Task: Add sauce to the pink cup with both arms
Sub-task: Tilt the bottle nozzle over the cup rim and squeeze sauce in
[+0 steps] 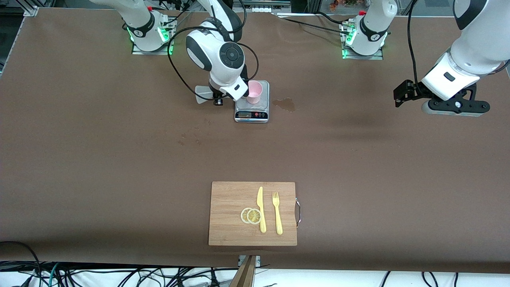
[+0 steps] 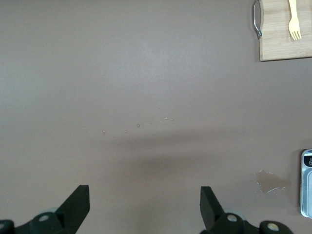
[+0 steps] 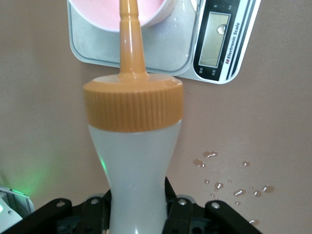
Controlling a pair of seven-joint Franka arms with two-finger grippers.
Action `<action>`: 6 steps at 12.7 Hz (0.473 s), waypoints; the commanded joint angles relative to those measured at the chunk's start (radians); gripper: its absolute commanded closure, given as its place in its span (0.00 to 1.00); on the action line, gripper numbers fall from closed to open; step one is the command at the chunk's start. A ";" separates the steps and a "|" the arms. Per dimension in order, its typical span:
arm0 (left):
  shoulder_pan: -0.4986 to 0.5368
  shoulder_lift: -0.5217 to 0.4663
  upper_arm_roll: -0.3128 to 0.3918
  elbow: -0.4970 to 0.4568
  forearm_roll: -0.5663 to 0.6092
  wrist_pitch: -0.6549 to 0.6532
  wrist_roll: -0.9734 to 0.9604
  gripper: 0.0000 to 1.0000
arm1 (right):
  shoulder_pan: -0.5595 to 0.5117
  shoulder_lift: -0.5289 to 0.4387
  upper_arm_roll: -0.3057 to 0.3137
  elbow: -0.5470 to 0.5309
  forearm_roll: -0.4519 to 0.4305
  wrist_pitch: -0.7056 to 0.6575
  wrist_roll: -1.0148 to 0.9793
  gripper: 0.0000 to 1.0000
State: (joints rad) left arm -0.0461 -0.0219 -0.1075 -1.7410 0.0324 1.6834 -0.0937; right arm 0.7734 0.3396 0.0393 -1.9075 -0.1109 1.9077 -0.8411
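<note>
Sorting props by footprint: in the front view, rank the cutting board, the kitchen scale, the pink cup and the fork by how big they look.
1. cutting board
2. kitchen scale
3. pink cup and fork: unsure, since the fork is longer but thinner and lies nearer the camera.

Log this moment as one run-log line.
right gripper: shut on squeeze bottle, nozzle over pink cup on scale | left gripper: open, waiting over bare table

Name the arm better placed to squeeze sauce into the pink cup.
Right. The right gripper is shut on the squeeze bottle, nozzle tilted toward the pink cup on the scale. The left gripper hangs open over bare table.
</note>
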 commanded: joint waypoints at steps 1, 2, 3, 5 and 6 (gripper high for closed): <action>-0.004 0.011 0.003 0.031 -0.017 -0.024 0.011 0.00 | 0.007 -0.001 0.016 0.044 -0.044 -0.059 0.025 0.72; -0.004 0.011 0.003 0.031 -0.017 -0.025 0.011 0.00 | 0.007 0.005 0.019 0.056 -0.046 -0.071 0.027 0.72; -0.004 0.011 0.003 0.031 -0.017 -0.025 0.011 0.00 | 0.013 0.007 0.019 0.061 -0.047 -0.073 0.027 0.72; -0.004 0.013 0.003 0.031 -0.017 -0.025 0.011 0.00 | 0.026 0.016 0.019 0.077 -0.068 -0.093 0.057 0.72; -0.004 0.011 0.003 0.031 -0.017 -0.025 0.011 0.00 | 0.027 0.022 0.021 0.090 -0.079 -0.105 0.063 0.72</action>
State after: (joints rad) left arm -0.0461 -0.0219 -0.1075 -1.7409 0.0324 1.6829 -0.0937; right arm 0.7923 0.3436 0.0521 -1.8628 -0.1575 1.8481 -0.8122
